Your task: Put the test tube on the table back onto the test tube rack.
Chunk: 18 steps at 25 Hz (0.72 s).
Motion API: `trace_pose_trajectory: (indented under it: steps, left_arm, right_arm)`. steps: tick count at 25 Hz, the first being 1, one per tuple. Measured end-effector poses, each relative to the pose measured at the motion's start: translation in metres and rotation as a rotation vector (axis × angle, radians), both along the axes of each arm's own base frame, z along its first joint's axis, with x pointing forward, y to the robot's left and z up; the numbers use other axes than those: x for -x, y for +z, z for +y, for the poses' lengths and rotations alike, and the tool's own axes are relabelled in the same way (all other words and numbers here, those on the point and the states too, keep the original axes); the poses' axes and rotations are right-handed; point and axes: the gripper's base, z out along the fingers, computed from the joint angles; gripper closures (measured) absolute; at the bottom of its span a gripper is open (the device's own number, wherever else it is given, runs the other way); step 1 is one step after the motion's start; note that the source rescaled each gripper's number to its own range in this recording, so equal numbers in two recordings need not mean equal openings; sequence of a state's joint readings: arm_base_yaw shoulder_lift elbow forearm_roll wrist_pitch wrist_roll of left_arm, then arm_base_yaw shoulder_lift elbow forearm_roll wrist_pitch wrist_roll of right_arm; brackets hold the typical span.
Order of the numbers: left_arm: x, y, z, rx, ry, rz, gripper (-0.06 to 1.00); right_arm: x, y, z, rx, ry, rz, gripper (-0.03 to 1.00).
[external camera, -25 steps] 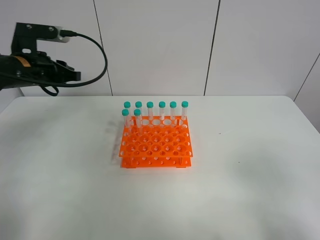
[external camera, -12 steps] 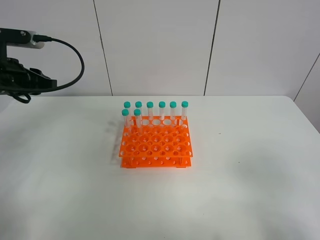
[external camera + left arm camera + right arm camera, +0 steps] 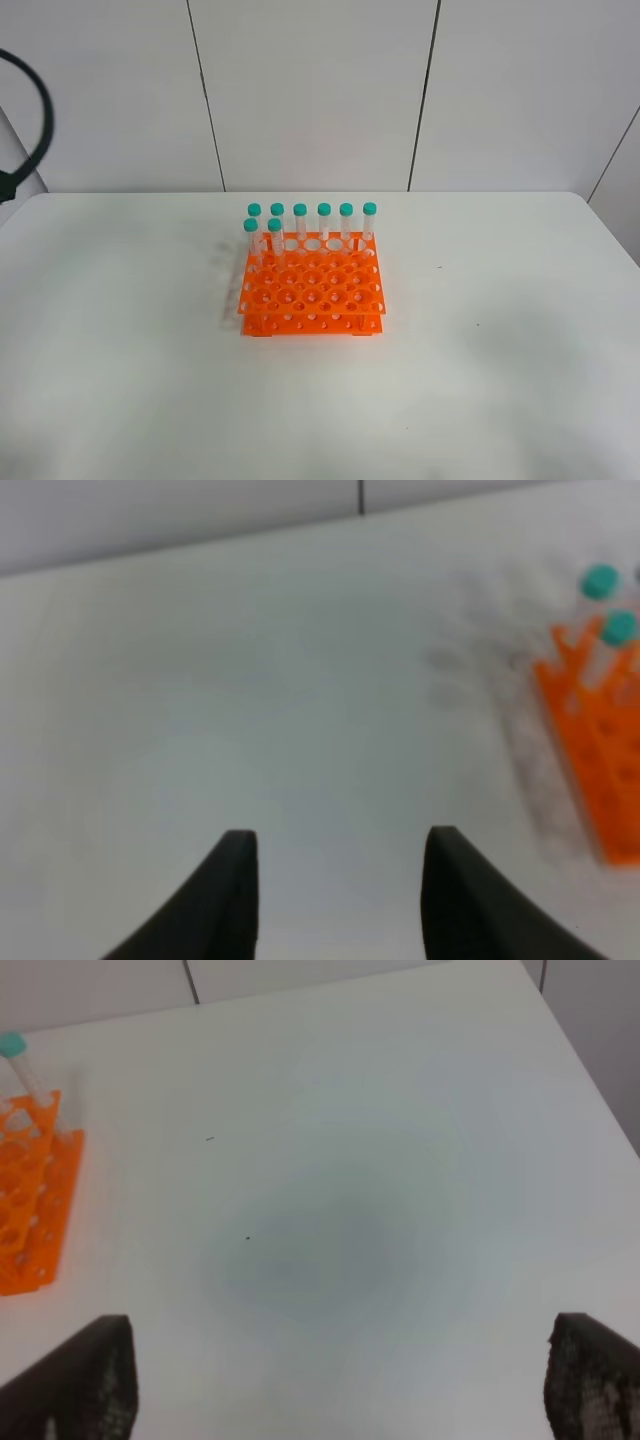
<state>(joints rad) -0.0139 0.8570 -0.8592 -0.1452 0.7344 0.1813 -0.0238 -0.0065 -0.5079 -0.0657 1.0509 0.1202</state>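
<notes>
The rack (image 3: 311, 283) stood in the middle of the table (image 3: 500, 380), with eight capped tubes upright in its far holes: six in the back row and two just in front at one end. No tube lay loose on the tabletop in any view, so the tube (image 3: 274, 240) meant by the task was most likely one of those two front ones, already seated with its long axis vertical; which one could not be told.

The left gripper (image 3: 340, 890) hovered over bare table, its two dark fingers (image 3: 232, 895) parted with nothing between them. The rack lay well off to one side of it, blurred in the wrist view. The right gripper (image 3: 335, 1385) was spread very wide and held nothing, the rack likewise well off to its side. Neither arm showed in the high view apart from a cable loop (image 3: 30, 120) at the edge, so both seemed pulled well back from the work. Neither looked clearly nearer.
</notes>
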Motion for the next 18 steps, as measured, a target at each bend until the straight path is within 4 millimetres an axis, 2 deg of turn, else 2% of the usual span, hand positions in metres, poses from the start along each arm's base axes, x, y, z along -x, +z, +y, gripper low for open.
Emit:
trace_pose_trajectory:
  steps: [8,11,14,18]
  left_arm:
    - [0.097,0.015,-0.003,-0.037,-0.090,-0.015,0.65]
    - [0.123,0.014,-0.002,-0.051,-0.088,-0.073,0.65]
    - [0.142,0.000,-0.003,-0.046,-0.092,-0.114,0.65]
    - [0.162,-0.031,-0.005,-0.015,-0.111,-0.136,0.65]
  right_arm:
    - [0.000,0.000,0.000,0.000,0.000,0.000,0.11]
    - [0.000,0.000,0.000,0.000,0.000,0.000,0.11]
    - [0.000,0.000,0.000,0.000,0.000,0.000,0.11]
    - [0.000,0.000,0.000,0.000,0.000,-0.001,0.11]
